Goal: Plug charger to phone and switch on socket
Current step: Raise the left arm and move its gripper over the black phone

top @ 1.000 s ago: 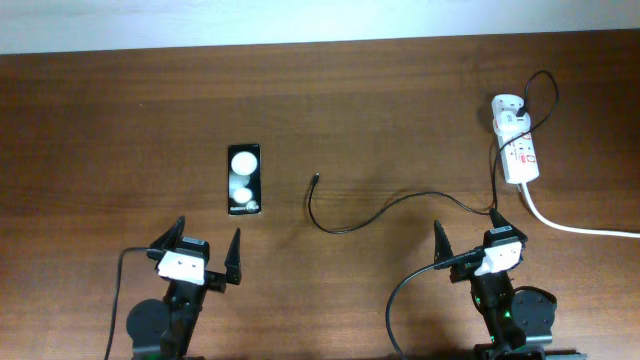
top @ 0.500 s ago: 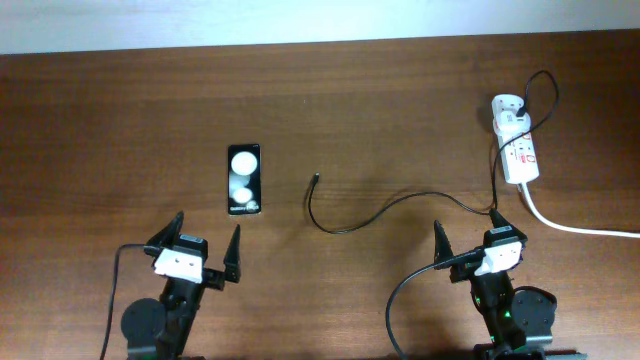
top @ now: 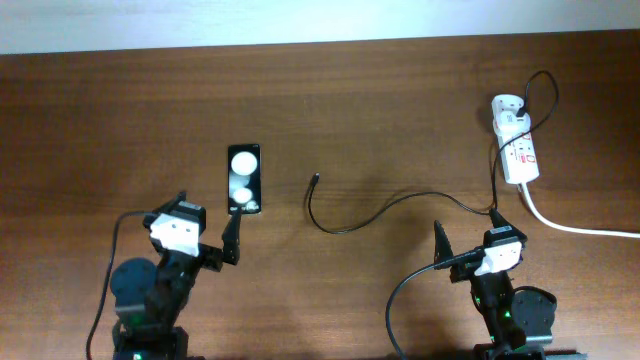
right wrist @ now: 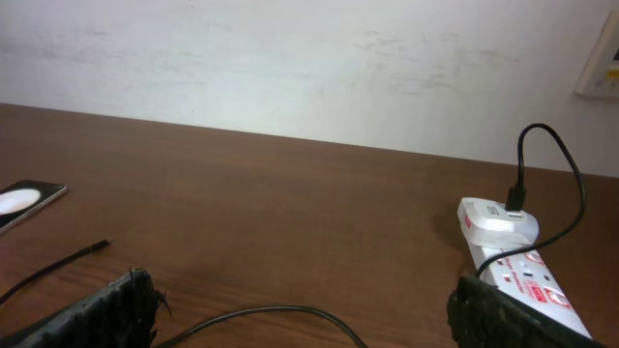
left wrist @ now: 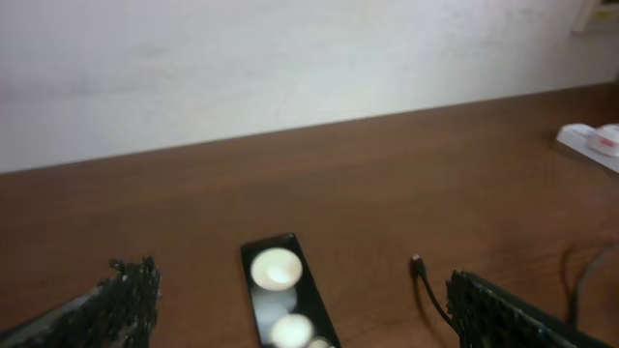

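Dark brown wood covers the table [top: 110,110], which ends at a pale wall [right wrist: 290,58] on its far side. Seen from overhead, the phone [top: 244,180] lies flat and screen up at about nine o'clock from the table's middle, its long side running twelve to six. The charger [top: 350,222] is plugged into nothing at its free end. Its tiny tip [top: 315,180] rests on bare wood at three o'clock from the phone, well apart from it. From there the black cable curves off towards the socket [top: 520,152] at two o'clock, where a white adapter [top: 508,108] sits in the far end and a thick white cord [top: 570,226] trails away at four o'clock. The left gripper [top: 210,208] hovers at seven o'clock with its jaws spread wide and empty, one fingertip just beside the phone's near end. The right gripper [top: 466,220], at five o'clock, is likewise spread and holds nothing, and the cable passes close to its outer finger.
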{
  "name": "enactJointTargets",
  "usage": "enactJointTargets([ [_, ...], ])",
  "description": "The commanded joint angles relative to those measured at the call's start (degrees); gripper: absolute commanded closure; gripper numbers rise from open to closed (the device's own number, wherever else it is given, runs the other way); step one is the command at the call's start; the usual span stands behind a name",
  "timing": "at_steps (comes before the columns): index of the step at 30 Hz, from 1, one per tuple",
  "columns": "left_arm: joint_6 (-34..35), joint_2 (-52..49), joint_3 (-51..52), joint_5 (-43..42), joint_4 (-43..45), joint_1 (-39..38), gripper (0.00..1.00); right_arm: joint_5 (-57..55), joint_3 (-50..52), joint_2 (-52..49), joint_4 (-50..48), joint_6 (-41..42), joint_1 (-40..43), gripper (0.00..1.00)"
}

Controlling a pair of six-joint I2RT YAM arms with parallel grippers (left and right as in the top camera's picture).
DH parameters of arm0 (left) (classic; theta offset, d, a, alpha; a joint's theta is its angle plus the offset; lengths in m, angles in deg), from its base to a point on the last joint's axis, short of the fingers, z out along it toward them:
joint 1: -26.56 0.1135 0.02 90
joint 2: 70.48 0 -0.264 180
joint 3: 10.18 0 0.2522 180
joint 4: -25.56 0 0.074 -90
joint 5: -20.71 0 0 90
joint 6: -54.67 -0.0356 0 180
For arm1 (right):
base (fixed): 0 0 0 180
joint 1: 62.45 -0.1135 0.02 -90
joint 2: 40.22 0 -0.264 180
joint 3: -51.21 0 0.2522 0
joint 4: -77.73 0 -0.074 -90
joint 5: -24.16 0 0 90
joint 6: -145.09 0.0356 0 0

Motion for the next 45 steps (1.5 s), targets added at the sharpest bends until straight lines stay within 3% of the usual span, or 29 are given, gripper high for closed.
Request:
enactJointTargets([
  [1,-0.1,-5.5,-4.6,-2.1,-0.4,-0.2,0.01,0.5,0.3,0.0,0.3,0.4,0.0,0.01],
  [7,-0.2,-16.2,-10.6,-6.5,-2.1,-0.2,0.01,0.5,0.3,0.0,0.3,0.5,0.0,0.01],
  [15,-2.3,-28.0,-22.9,-8.2,-13.7,-0.2,0.01,0.5,0.3,0.0,0.3,0.5,0.0,0.01],
  [24,-2.3,-29.4,-36.1,-8.4,-27.3,-0.2,0.01,0.5,0.3,0.0,0.3,0.5,0.0,0.01],
  [35,-8.0,-44.3,-57.2,-4.9,-49.9,-0.2,0.01,0.5,0.3,0.0,0.3,0.4,0.0,0.01],
  [39,-8.0,-44.5,-57.5,-5.4,-50.9,-0.2,0.01,0.5,0.3,0.0,0.3,0.4,0.0,0.01],
  [45,-7.8,-44.5,-57.5,-5.4,-45.6,-0.2,0.01,0.5,0.3,0.0,0.3,0.4,0.0,0.01],
])
